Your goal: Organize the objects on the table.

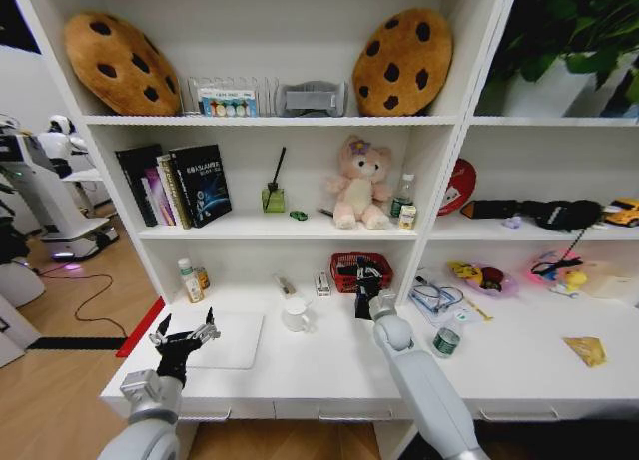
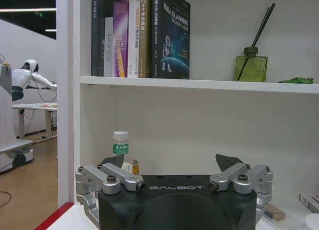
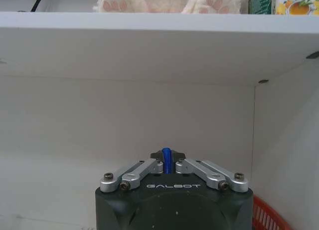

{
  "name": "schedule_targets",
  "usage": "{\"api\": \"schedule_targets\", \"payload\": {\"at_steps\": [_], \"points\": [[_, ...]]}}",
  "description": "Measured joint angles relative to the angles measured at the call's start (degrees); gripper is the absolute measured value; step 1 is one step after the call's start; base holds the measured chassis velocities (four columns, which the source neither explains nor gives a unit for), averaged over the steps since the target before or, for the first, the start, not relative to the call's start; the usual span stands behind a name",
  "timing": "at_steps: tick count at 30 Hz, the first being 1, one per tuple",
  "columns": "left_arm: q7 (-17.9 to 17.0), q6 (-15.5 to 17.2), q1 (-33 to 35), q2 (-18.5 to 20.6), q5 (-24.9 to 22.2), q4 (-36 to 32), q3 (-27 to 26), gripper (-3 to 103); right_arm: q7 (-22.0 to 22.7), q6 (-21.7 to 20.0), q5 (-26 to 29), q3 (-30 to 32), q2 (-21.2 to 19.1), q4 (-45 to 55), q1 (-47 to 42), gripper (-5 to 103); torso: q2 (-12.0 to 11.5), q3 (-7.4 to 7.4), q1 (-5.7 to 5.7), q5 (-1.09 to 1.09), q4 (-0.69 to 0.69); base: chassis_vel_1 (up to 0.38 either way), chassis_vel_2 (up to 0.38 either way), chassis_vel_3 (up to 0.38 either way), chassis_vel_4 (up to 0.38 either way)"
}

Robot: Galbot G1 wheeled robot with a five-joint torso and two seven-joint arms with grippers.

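The thin silver laptop (image 1: 232,340) lies closed at the left end of the white table (image 1: 329,375). My left gripper (image 1: 185,332) (image 2: 169,162) hovers open over the laptop's left edge, holding nothing. My right gripper (image 1: 367,275) (image 3: 167,159) is shut on a blue pen (image 3: 167,160), whose tip sticks up between the fingers, right at the red basket (image 1: 361,270). A green-banded can (image 1: 446,342) stands right of that arm. The yellow packet (image 1: 586,350) lies at the far right. A small dark-green oval thing (image 1: 299,216) rests on the shelf above.
A white mug (image 1: 296,315) stands mid-table, and small bottles (image 1: 190,280) stand at the back left. Glasses (image 1: 435,296) lie right of the basket. The shelf above carries books (image 1: 180,186), a green diffuser (image 1: 274,196) and a pink plush bear (image 1: 355,186).
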Motion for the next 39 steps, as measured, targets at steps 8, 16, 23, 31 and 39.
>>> {"api": "schedule_targets", "payload": {"at_steps": [8, 16, 23, 31, 39], "points": [[0.0, 0.0, 0.0, 0.0, 0.0, 0.0, 0.0, 100, 0.94, -1.19, 0.41, 0.58, -0.89, 4.43, -3.99, 26, 0.0, 0.0, 0.0, 0.0, 0.0, 0.0, 0.0, 0.0, 0.0], [-0.01, 0.0, 0.0, 0.0, 0.0, 0.0, -0.01, 100, 5.61, -10.24, 5.87, 3.13, -3.86, 22.39, -9.72, 53, 0.0, -0.01, 0.0, 0.0, 0.02, 0.0, 0.0, 0.0, 0.0], [0.0, 0.0, 0.0, 0.0, 0.0, 0.0, 0.01, 100, 13.99, -19.72, 13.07, 6.71, -5.94, 36.82, -23.86, 74, 0.0, -0.01, -0.01, 0.01, -0.02, 0.0, 0.0, 0.0, 0.0], [0.01, 0.0, 0.0, 0.0, 0.0, 0.01, 0.0, 100, 28.88, -33.2, 24.3, 6.32, -2.9, 39.51, -35.07, 100, 0.01, -0.01, -0.02, 0.0, 0.0, 0.0, 0.0, 0.0, 0.0], [0.0, 0.0, 0.0, 0.0, 0.0, 0.0, 0.0, 100, 39.05, -42.68, 41.65, 7.65, -5.99, 37.83, -28.71, 97, 0.0, 0.0, 0.0, 0.0, 0.01, 0.0, 0.0, 0.0, 0.0]]}}
